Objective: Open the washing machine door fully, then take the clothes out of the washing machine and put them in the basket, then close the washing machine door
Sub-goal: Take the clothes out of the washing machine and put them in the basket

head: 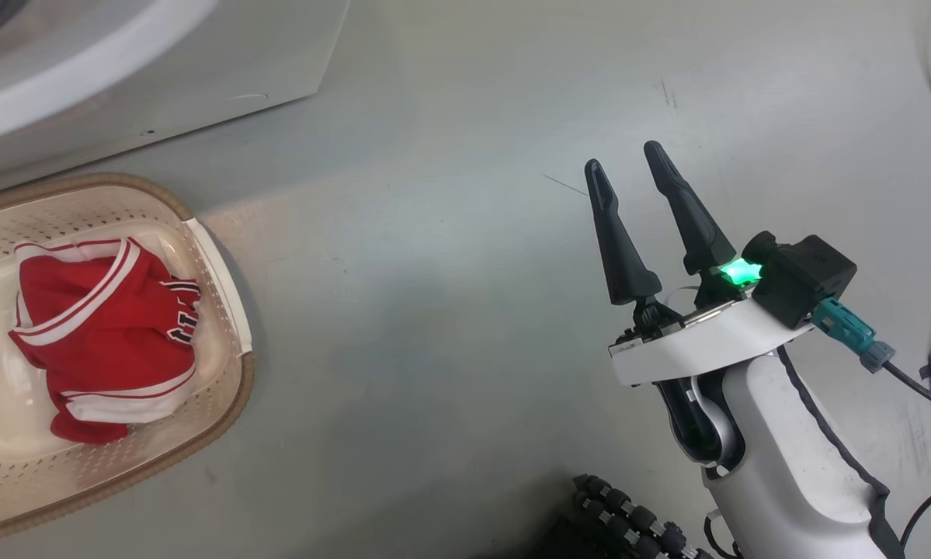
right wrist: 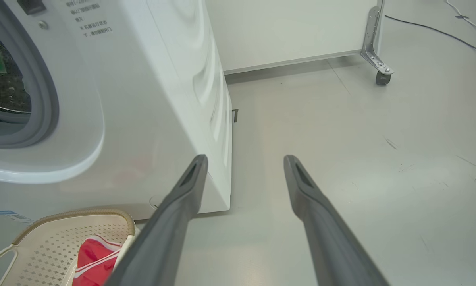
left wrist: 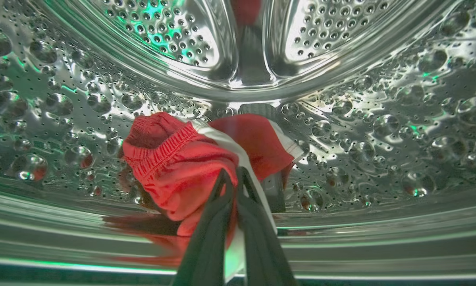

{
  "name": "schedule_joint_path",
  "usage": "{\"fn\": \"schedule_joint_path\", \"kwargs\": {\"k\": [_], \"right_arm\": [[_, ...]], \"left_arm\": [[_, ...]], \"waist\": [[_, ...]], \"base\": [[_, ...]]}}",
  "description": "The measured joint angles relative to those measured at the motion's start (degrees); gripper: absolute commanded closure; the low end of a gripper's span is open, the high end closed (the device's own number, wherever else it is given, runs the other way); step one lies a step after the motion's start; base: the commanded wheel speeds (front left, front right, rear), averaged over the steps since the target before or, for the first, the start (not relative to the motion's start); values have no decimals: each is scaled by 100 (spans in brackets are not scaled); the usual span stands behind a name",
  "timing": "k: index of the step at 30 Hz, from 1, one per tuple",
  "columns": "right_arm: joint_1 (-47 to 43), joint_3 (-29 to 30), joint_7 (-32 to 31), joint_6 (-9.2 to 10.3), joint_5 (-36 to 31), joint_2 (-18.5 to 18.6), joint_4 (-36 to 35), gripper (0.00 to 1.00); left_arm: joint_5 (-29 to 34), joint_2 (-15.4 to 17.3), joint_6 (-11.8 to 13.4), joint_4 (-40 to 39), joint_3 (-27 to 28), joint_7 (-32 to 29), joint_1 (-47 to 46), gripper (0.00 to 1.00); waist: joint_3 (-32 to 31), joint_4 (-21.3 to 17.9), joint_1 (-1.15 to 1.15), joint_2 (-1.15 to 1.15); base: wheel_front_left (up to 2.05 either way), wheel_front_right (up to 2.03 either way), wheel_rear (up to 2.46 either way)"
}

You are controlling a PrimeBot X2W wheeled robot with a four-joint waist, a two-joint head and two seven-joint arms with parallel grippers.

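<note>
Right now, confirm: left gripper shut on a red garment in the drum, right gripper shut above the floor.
Wrong: the right gripper is open above the floor, per the head view. The left gripper is shut on the red garment in the drum.

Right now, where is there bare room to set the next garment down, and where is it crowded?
Basket: bare floor between the jersey and the near rim, and a strip along its right wall. Its middle is crowded by the jersey. Wide bare floor lies between basket and right fingers.
</note>
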State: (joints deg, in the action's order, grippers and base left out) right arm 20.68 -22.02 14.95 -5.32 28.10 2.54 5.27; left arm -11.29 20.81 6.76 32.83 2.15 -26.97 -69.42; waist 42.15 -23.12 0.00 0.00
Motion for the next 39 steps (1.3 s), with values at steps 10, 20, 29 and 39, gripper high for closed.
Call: {"fn": "schedule_joint_path", "kwargs": {"k": [10, 20, 29, 39], "right_arm": [[1, 286, 0, 11, -297, 4, 113, 0], [-148, 430, 0, 37, -531, 2, 244, 0], [-326, 628, 0, 37, -726, 3, 324, 0], [-672, 702, 0, 35, -929, 5, 469, 0]], "left_arm": [[-276, -573, 0, -176, 218, 1181, 642, 100], [-325, -943, 0, -492, 122, 2242, 1340, 100], [-314, -1180, -14, -781, -53, 2970, 1995, 100], [-313, -1474, -60, -1233, -202, 3646, 2660, 100]], "waist": [[-261, 142, 0, 0], [-602, 401, 0, 0], [-995, 641, 0, 0], [-1543, 917, 0, 0]], "base": [[0, 0, 0], [0, 0, 0], [0, 0, 0], [0, 0, 0]]}}
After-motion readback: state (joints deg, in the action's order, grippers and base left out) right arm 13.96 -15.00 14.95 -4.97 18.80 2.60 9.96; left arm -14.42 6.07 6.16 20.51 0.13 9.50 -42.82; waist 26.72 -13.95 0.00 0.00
